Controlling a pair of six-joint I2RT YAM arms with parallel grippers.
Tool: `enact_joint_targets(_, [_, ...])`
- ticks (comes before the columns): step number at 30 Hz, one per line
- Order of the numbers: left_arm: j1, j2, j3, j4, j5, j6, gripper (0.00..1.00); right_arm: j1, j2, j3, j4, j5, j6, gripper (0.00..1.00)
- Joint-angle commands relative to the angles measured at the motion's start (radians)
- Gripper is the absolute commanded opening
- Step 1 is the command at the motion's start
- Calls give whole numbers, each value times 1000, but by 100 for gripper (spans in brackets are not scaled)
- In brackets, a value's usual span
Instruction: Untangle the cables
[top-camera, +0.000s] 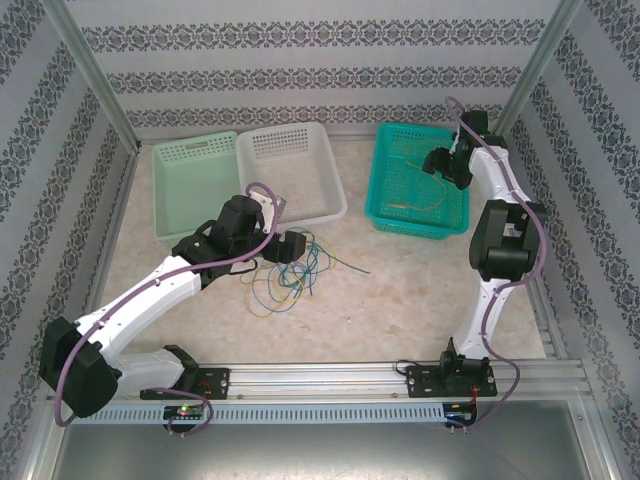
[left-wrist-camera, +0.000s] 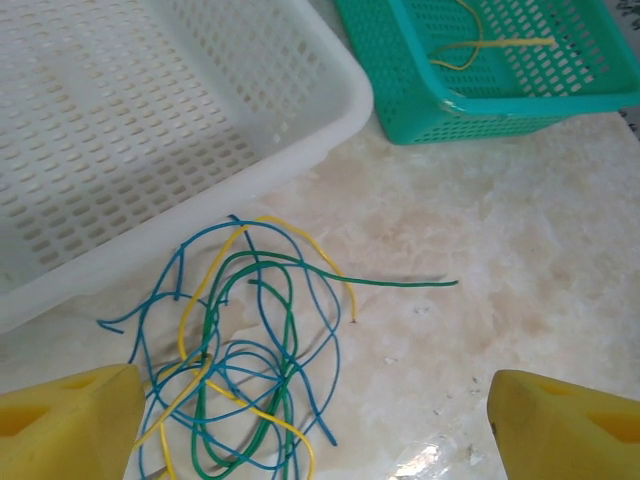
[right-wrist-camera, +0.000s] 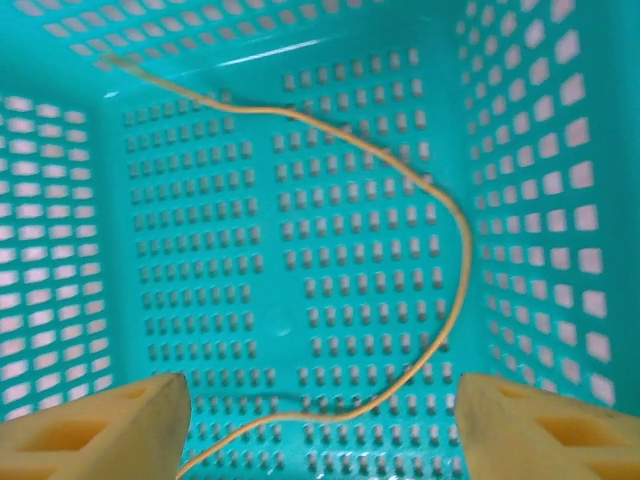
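cables: a blue, green and yellow tangle of cables (left-wrist-camera: 240, 350) lies looped on the table (left-wrist-camera: 520, 260), just beside the white basket (left-wrist-camera: 335, 115); one green end runs out straight to the right.
lone strand: one yellow cable (right-wrist-camera: 467, 260) curves across the floor of the teal basket (right-wrist-camera: 40, 200).
left claw: the left claw (left-wrist-camera: 320, 430) is above the tangle, spread wide, grasping nothing.
right claw: the right claw (right-wrist-camera: 320, 420) is over the teal basket, spread wide; the yellow strand passes between its pads, not pinched.
beyond: a pale green basket (top-camera: 170, 200) sits against the white basket's left side.
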Motion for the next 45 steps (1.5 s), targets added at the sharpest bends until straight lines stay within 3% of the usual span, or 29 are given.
enact_joint_targets(1, [24, 32, 15, -92, -71, -2, 89, 41, -128, -7, 48, -44, -30, 72])
enact_joint_targets(6, [51, 43, -4, -130, -87, -29, 87, 84, -238, -78, 100, -131, 6, 76])
enact_joint_targets(10, [82, 39, -36, -113, -62, -26, 87, 142, -316, -160, 154, -237, 20, 71])
enact_joint_targets(15, [118, 70, -57, -71, -3, -17, 84, 267, -391, -282, 183, -357, -112, 60])
enact_joint_targets(20, [145, 123, -70, -32, 29, -15, 80, 369, -451, -459, 242, -436, -187, 58])
enact_joint_targets(27, [168, 196, -70, 14, 53, -29, 76, 526, -425, -610, 372, -403, -148, 60])
enact_joint_targets(33, [177, 193, -81, 27, 41, -34, 75, 635, -297, -541, 385, -362, -147, 58])
enact_joint_targets(42, [199, 159, -102, 32, 49, -33, 75, 671, -161, -455, 383, -305, -159, 49])
enact_joint_targets(45, [206, 150, -108, 32, 55, -34, 75, 677, -152, -451, 380, -304, -165, 38])
